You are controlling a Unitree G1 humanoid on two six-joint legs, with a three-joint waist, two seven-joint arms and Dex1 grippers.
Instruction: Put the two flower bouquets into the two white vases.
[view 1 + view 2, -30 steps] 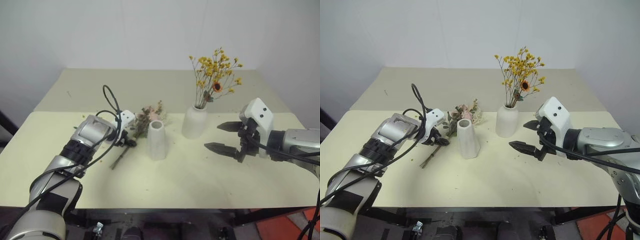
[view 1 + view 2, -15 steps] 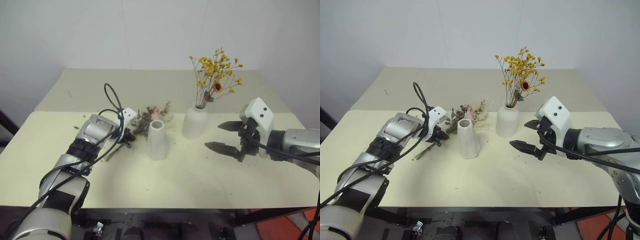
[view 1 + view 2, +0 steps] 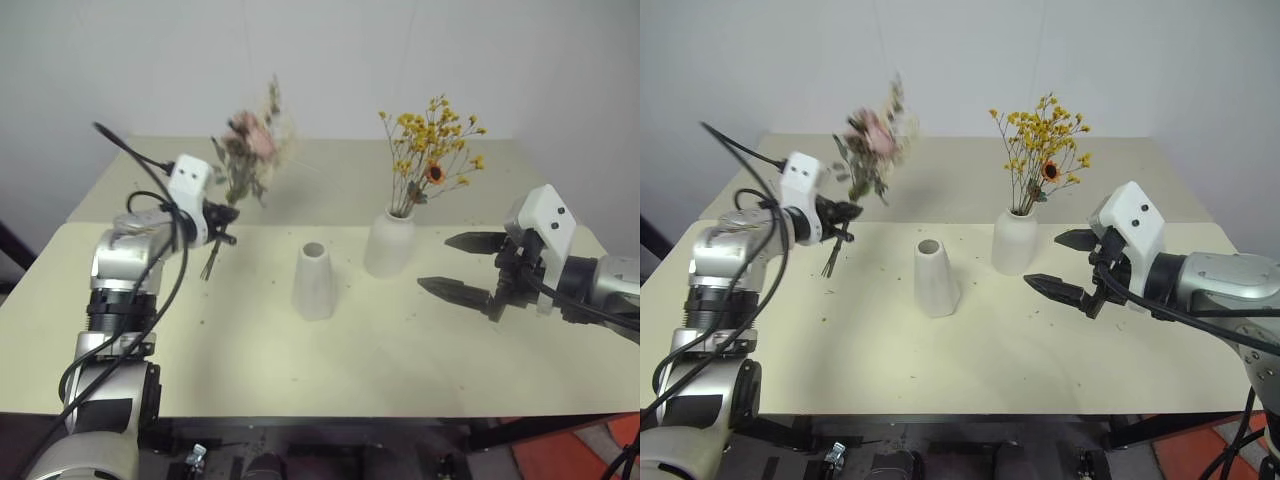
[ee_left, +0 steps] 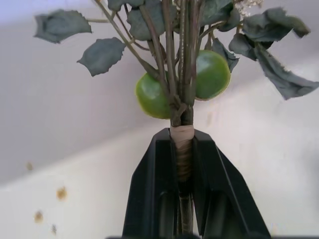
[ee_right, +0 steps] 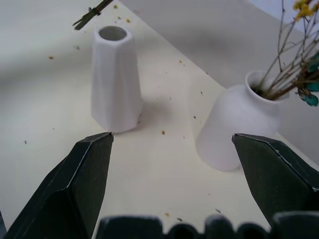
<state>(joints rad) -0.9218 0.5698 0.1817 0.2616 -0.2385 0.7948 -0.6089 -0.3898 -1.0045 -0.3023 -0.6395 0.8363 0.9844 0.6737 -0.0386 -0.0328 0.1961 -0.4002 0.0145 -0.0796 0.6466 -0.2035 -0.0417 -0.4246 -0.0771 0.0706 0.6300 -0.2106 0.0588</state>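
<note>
Clamping the rose bouquet [image 3: 248, 150] by its stems, the left gripper [image 3: 222, 225] holds it upright above the table [image 3: 300, 360]; the right gripper [image 3: 458, 265] hovers spread wide beside the round vase [image 3: 389, 243].

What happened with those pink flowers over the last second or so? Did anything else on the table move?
The left claw shut on the taped stems of the pink rose bouquet, which had been lying on the table beside the tall cone vase, and lifted it up into the air, blooms now upward. The right claw stayed open, hovering over the table. The yellow dried flowers are still in the rounder vase; the cone vase remains empty.
</note>
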